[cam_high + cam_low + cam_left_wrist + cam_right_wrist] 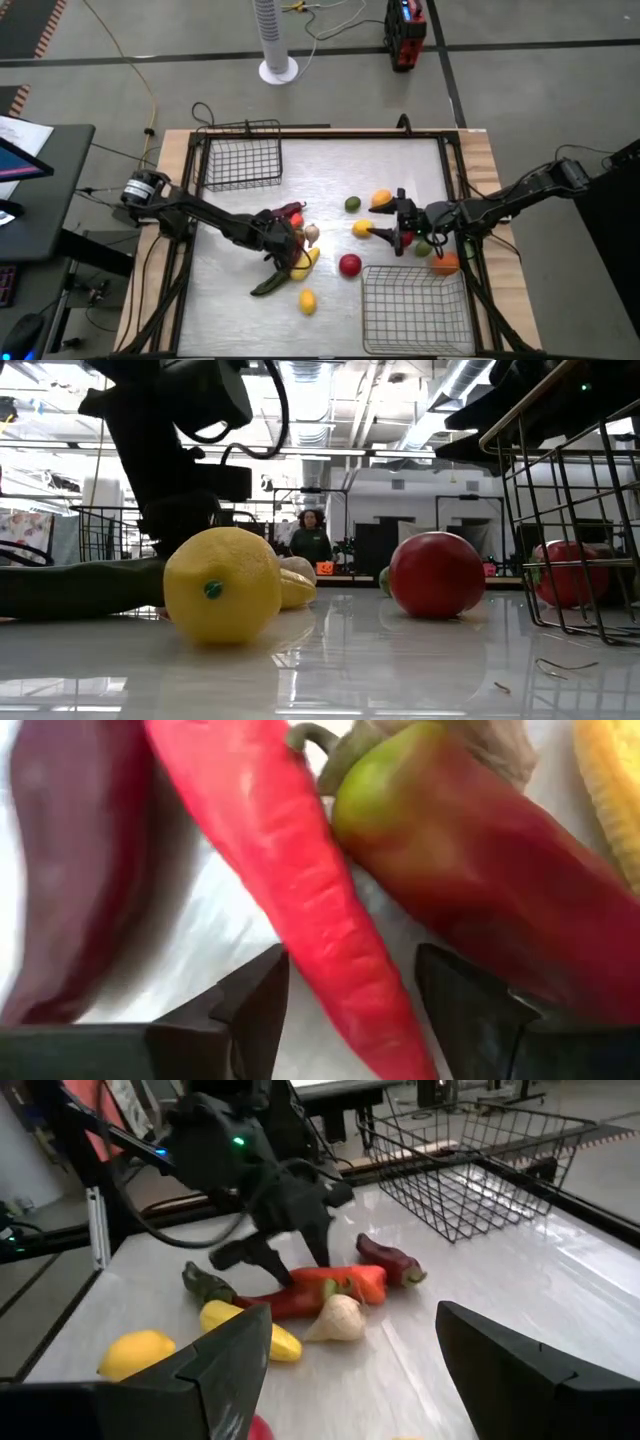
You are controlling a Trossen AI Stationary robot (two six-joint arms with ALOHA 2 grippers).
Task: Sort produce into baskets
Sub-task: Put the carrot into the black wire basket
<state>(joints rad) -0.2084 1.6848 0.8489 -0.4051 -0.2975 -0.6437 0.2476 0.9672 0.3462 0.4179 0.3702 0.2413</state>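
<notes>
My left gripper (287, 234) is open and low over a cluster of produce left of the table's middle. In its wrist view its fingers (255, 1010) stand on either side of the narrow end of a long red chili (300, 890), between a dark purple piece (70, 870) and a red-green pepper (470, 890). Whether they touch it, I cannot tell. My right gripper (392, 233) is open and empty right of the middle, beside a yellow piece (362, 228). One wire basket (243, 155) stands at the far left, the other (412, 310) at the near right.
Loose on the table lie a red ball (349, 264), a lemon (307, 300), a green ball (352, 204), an orange-yellow piece (381, 198), an orange one (445, 263), a dark green long piece (270, 285) and a white bulb (338, 1320). A person (312, 540) stands far behind the table.
</notes>
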